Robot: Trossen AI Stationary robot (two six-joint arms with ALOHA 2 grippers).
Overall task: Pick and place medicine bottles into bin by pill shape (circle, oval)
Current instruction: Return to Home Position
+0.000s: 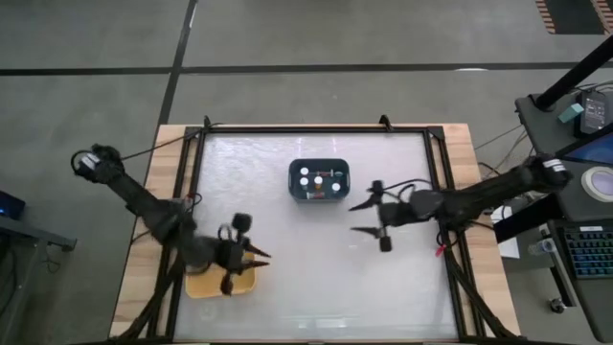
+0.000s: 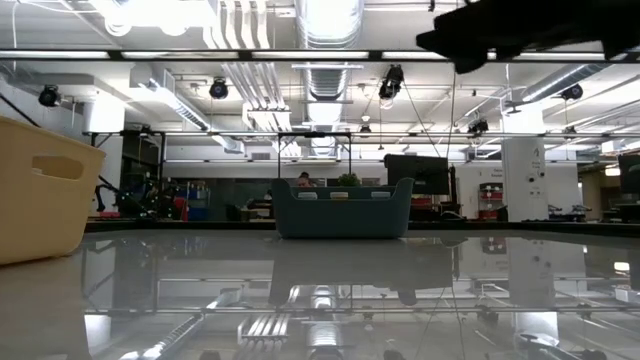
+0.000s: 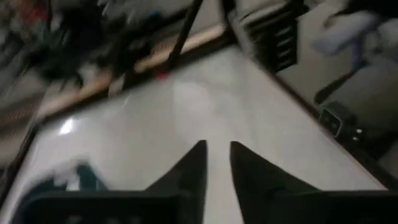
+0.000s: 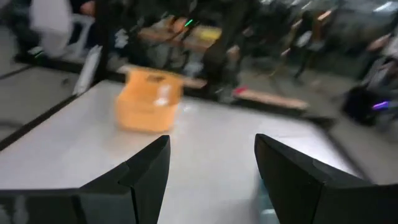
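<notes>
Several tiny white-capped medicine bottles (image 1: pixel 319 180) stand inside the dark blue bin (image 1: pixel 296 182) at the table's middle, toward the far side; their caps show over its rim (image 2: pixel 343 195) in the low view. A yellow bin (image 1: pixel 206 285) sits at the near left, partly under my left gripper (image 1: pixel 257 255). That gripper hangs above the yellow bin's right side, its fingers a narrow gap apart (image 3: pixel 217 158) with nothing between them. My right gripper (image 1: pixel 364 218) hangs right of the blue bin, partly open (image 4: pixel 211 168) and empty, pointing toward the table's left.
A black frame (image 1: pixel 316 129) runs round the white tabletop, with wooden edges outside it. The yellow bin (image 4: pixel 149 99) lies ahead of my right gripper across bare table. A desk with a keyboard and other gear (image 1: pixel 584 240) stands beyond the right edge.
</notes>
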